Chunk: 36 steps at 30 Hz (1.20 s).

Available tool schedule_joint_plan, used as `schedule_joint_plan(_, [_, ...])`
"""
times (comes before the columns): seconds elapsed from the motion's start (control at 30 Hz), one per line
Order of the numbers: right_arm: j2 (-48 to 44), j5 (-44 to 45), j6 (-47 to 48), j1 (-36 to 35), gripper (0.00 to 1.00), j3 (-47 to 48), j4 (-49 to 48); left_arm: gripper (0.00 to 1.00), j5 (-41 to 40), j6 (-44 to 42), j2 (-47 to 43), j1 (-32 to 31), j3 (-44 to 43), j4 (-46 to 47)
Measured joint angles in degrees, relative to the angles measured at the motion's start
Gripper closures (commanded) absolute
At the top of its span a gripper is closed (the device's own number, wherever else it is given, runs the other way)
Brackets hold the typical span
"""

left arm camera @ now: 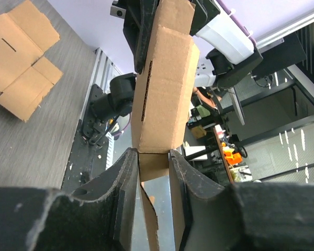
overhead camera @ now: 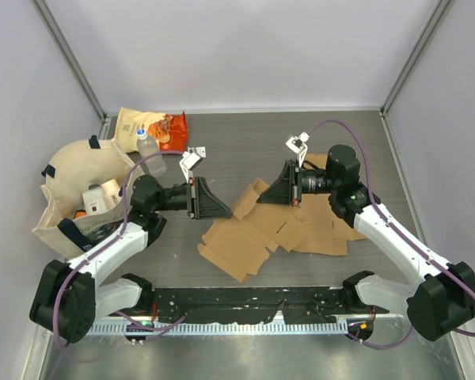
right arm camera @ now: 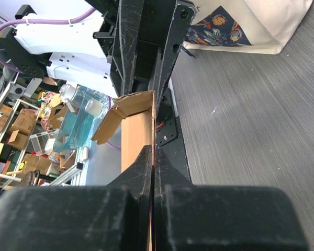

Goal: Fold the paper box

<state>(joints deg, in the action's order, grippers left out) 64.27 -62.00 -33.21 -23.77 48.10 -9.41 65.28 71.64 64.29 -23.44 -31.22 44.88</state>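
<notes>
Currently the cardboard box [left arm camera: 165,89] hangs in the air between the two arms, stretched from one hand to the other instead of lying on the table [overhead camera: 222,150]. The left gripper [left arm camera: 153,157] has a short flap of it between its fingers [left arm camera: 126,172]. In its own wrist view the flap seems to fill the gap from one inner face to the other, but the fingers are still closing and do not grip the box yet (the top view is too small to confirm it). Straight ahead of those fingertips the long slotted panel rises away to the right gripper [right arm camera: 153,151], whose fingers are pressed together on the thin edge of the same panel. Seen from that wrist, the sheet runs edge-on out from the pinch towards the left hand.

Taking hold of both ends probably serves the fold: one hand can anchor the panel while the other swings its flap about the crease, which a single hand could hardly do with the piece off the table. Below and beside the right hand, flat cardboard sheets [overhead camera: 237,245] lie spread on the table, apparently unfolded. Behind the left hand sits a cloth bag [overhead camera: 71,174], well apart from the work and seemingly no part of it.
</notes>
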Motion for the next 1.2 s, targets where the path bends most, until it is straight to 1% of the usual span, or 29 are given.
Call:
schedule_joint_plan(0.07, [0.0, -0.4, -0.1, 0.0, 0.99, 0.0, 0.0, 0.71, 0.3, 0.4, 0.4, -0.3, 0.3, 1.2])
schedule_joint_plan(0.13, [0.0, -0.4, -0.2, 0.0, 0.99, 0.0, 0.0, 0.71, 0.4, 0.6, 0.8, -0.4, 0.5, 2.0])
schedule_joint_plan(0.17, [0.0, -0.5, -0.2, 0.0, 0.99, 0.0, 0.0, 0.67, 0.4, 0.8, 1.0, -0.4, 0.5, 2.2])
schedule_joint_plan(0.2, [0.0, -0.5, -0.2, 0.0, 0.99, 0.0, 0.0, 0.66, 0.4, 1.1, 1.1, -0.4, 0.5, 2.4])
schedule_joint_plan(0.27, [0.0, -0.5, -0.2, 0.0, 0.99, 0.0, 0.0, 0.66, 0.5, 1.5, 1.1, -0.4, 0.6, 2.9])
schedule_joint_plan(0.53, [0.2, -1.2, -0.7, -0.1, 0.99, 0.1, -0.3, 0.80, 0.3, -0.2, -1.4, -0.4, 1.5, 1.4])
schedule_joint_plan(0.57, [0.3, -1.3, -0.8, -0.1, 0.99, 0.2, -0.5, 0.86, 0.2, -0.3, -1.5, -0.4, 1.5, 1.2])
schedule_joint_plan(0.6, [0.3, -1.4, -1.0, -0.1, 0.99, 0.2, -0.6, 0.89, 0.2, -0.3, -1.5, -0.5, 1.5, 1.1])
schedule_joint_plan(0.63, [0.3, -1.5, -1.2, -0.1, 0.99, 0.2, -0.9, 0.95, 0.2, -0.3, -1.5, -0.5, 1.5, 1.0])
schedule_joint_plan(0.67, [0.3, -1.6, -1.4, -0.1, 0.99, 0.2, -1.1, 1.00, 0.1, -0.4, -1.5, -0.5, 1.5, 1.0])
schedule_joint_plan(0.83, [0.3, -1.9, -1.5, -0.2, 0.99, 0.2, -1.5, 1.00, -0.4, -1.9, -1.8, -0.5, 1.5, -0.4])
schedule_joint_plan(0.87, [0.3, -1.6, -1.0, -0.3, 0.99, 0.3, -0.9, 0.98, -1.0, -3.8, -2.4, -0.6, 1.4, -2.4])
schedule_joint_plan(0.9, [0.3, -1.1, 0.1, -0.3, 0.99, 0.5, 0.5, 0.83, -1.6, -6.3, -3.3, -0.6, 0.9, -5.8])
schedule_joint_plan(0.93, [0.3, -0.3, 1.4, -0.5, 0.99, 0.9, 2.3, 0.44, -2.7, -9.3, -4.5, -0.7, -0.3, -11.8])
schedule_joint_plan(1.0, [0.3, 1.9, 4.0, -0.6, 0.99, 2.1, 5.8, 0.27, -6.8, -19.0, -7.2, -0.9, -4.2, -26.1])
schedule_joint_plan(1.03, [0.3, 3.2, 5.2, -0.6, 0.99, 2.8, 7.4, 0.20, -9.5, -23.1, -8.7, -1.0, -6.6, -33.2])
schedule_joint_plan(1.07, [0.3, 4.1, 6.1, -0.6, 0.99, 3.3, 8.7, 0.19, -12.1, -26.6, -10.3, -1.0, -8.1, -37.8])
schedule_joint_plan(1.1, [0.3, 5.3, 7.4, -0.6, 0.99, 3.9, 10.3, 0.19, -16.5, -31.0, -12.9, -1.2, -9.8, -43.8])
schedule_joint_plan(1.13, [0.3, 6.8, 9.0, -0.8, 0.99, 4.2, 12.0, 0.19, -19.5, -34.1, -15.5, -1.3, -10.7, -47.5])
schedule_joint_plan(1.2, [0.4, 8.2, 10.3, -1.5, 0.99, 4.2, 13.9, 0.19, -24.3, -38.2, -20.0, -1.5, -11.2, -51.4])
